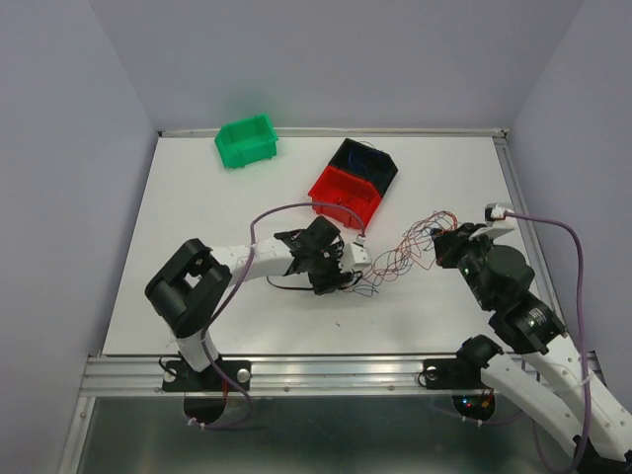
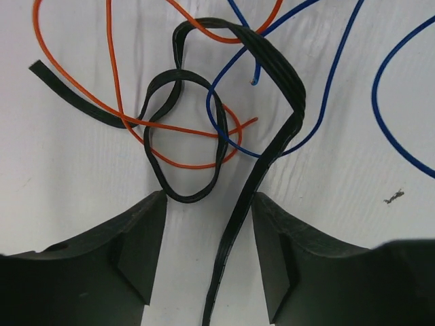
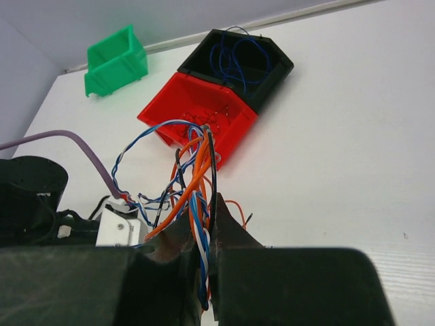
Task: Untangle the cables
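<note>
Right claw is seen clamped on a strand of the cables, with orange and blue-white wires pinched between its fingers. The left claw is held apart, low over the worktop, and a flat black ribbon runs up between its fingers ungripped. The cables hang from the raised right claw down to the worktop by the left claw, just in front of the red bin. They are judged to be very light, limp and a little springy, so that loops would be dragged along rather than shaken free, and thin strands could slip from the pads. A hold is best taken on the ribbon's straight run, below the loop through which an orange wire and a blue wire are threaded. A slow pull is called for, since that loop could be drawn into a knot. A black bin holding blue wires adjoins the red one, and a green bin stands well apart.
</note>
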{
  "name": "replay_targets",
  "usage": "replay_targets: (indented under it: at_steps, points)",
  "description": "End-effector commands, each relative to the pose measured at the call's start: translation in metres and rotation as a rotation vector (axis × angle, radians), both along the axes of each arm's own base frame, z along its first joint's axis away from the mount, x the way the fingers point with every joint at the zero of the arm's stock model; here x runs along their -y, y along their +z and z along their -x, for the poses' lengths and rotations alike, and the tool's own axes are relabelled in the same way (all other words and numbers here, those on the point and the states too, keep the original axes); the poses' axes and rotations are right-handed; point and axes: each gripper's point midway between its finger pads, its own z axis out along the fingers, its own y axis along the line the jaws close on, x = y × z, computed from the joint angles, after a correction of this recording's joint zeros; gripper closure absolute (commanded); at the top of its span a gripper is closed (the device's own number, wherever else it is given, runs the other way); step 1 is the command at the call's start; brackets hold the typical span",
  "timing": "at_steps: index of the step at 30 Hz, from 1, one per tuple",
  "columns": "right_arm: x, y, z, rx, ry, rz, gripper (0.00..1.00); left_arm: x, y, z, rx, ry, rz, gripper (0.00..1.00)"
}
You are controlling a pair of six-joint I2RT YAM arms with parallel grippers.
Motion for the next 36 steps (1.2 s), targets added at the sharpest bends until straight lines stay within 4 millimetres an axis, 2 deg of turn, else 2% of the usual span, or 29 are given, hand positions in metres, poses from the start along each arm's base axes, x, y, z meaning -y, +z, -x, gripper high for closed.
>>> replay_targets:
  at_steps: [1,3,5,7,8,10,11,12,13,15,16,19,20,23,25,27,29,30,34,36]
  points:
    - [0.018,0.033,0.001,0.070,-0.091,-0.062,0.99,-0.004,-0.016,-0.006,-0.008,0.026,-0.064,0.41]
    - [0.021,0.035,0.003,0.080,-0.100,-0.073,1.00,-0.005,-0.022,-0.007,-0.019,0.026,-0.089,0.51]
    - [0.025,0.036,0.004,0.084,-0.121,-0.079,0.99,-0.007,-0.027,-0.006,-0.028,0.021,-0.109,0.74]
    - [0.033,0.037,0.006,0.092,-0.157,-0.088,0.99,-0.006,-0.017,-0.009,-0.003,0.026,-0.097,0.94]
    - [0.034,0.036,0.006,0.090,-0.165,-0.087,0.99,-0.007,-0.010,-0.013,0.023,0.040,-0.092,1.00]
    - [0.040,0.035,0.005,0.083,-0.198,-0.088,0.99,-0.008,0.007,-0.020,0.068,0.068,-0.056,1.00]
    - [0.046,0.033,0.004,0.077,-0.236,-0.087,1.00,-0.010,0.032,-0.030,0.112,0.112,-0.006,1.00]
    - [0.048,0.031,0.003,0.068,-0.256,-0.086,0.99,-0.012,0.046,-0.036,0.137,0.138,0.023,1.00]
    - [0.055,0.027,0.000,0.052,-0.304,-0.069,0.99,-0.015,0.076,-0.044,0.184,0.172,0.085,1.00]
    - [0.060,0.025,-0.002,0.043,-0.347,-0.072,0.99,-0.026,0.105,-0.060,0.244,0.256,0.135,1.00]
    - [0.065,0.024,-0.004,0.039,-0.383,-0.069,0.99,-0.031,0.126,-0.065,0.288,0.288,0.167,1.00]
    - [0.067,0.025,-0.005,0.039,-0.400,-0.077,0.99,-0.049,0.164,-0.082,0.383,0.393,0.156,1.00]
    - [0.068,0.026,-0.004,0.041,-0.400,-0.078,1.00,-0.061,0.172,-0.087,0.415,0.437,0.120,1.00]
    - [0.073,0.027,0.000,0.051,-0.419,-0.086,1.00,-0.085,0.216,-0.105,0.520,0.532,0.140,1.00]
    - [0.080,0.028,0.005,0.059,-0.439,-0.098,0.99,-0.114,0.249,-0.120,0.604,0.641,0.147,1.00]
    - [0.084,0.032,0.009,0.074,-0.452,-0.119,0.99,-0.134,0.277,-0.129,0.661,0.717,0.171,0.99]
    - [0.090,0.033,0.013,0.081,-0.474,-0.131,0.99,-0.167,0.301,-0.137,0.751,0.845,0.155,0.98]
    - [0.093,0.035,0.016,0.092,-0.483,-0.145,0.99,-0.175,0.314,-0.140,0.794,0.892,0.172,0.98]
    - [0.121,0.039,0.031,0.138,-0.607,-0.216,0.99,-0.223,0.340,-0.150,0.863,1.049,0.172,0.99]
    - [0.132,0.040,0.040,0.163,-0.640,-0.249,0.99,-0.237,0.350,-0.152,0.888,1.098,0.181,1.00]
